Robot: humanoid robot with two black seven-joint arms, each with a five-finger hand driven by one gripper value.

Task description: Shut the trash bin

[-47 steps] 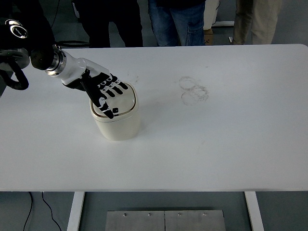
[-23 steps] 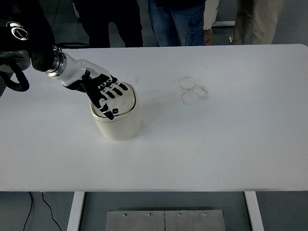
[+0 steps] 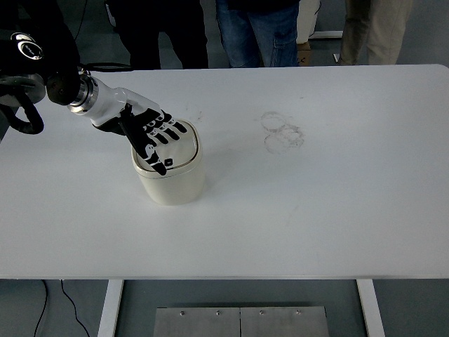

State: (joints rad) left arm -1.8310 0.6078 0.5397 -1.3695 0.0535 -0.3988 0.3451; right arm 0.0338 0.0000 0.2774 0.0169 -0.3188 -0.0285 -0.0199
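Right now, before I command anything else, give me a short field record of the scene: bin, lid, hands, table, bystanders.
bin: cream trash bin, upright, left of table centre
lid: lid looks nearly flat on the bin; a thin dark gap shows along its rim
left hand: left hand over the bin top, fingers spread, resting on the lid, grasping nothing
right hand: not in view
table: white table, faint ring marks right of the bin
bystanders: people's legs beyond the far edge
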